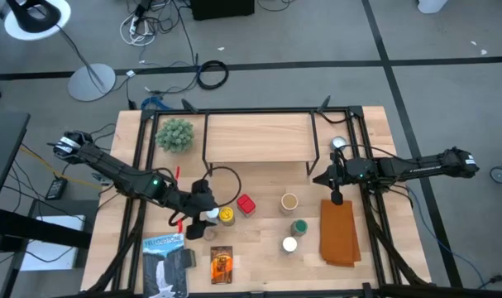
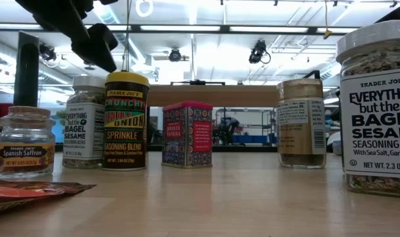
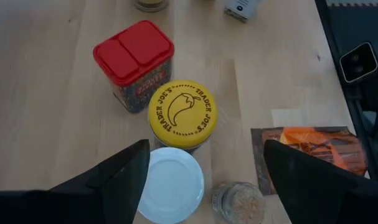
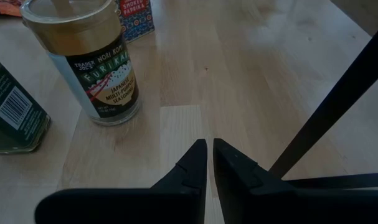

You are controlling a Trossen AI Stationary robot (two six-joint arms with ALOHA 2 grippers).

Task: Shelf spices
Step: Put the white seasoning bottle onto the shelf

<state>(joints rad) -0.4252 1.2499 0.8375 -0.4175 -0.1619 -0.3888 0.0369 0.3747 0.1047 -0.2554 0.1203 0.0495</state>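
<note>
Left claw (image 3: 201, 180) hovering wide open, empty, directly over white-lid jar (image 3: 170, 185), yellow-lid jar (image 3: 182, 115) touching just beyond. Right claw (image 4: 210, 163) waiting pinched shut by shelf (image 1: 256, 137).

A yellow lid (image 3: 182, 114) printed with a black chili pepper sits beside a red-lidded box (image 3: 134, 62) and a white lid (image 3: 172, 185).

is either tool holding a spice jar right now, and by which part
Nothing is held: left tool open above the white-lidded jar; right tool shut, empty.
</note>
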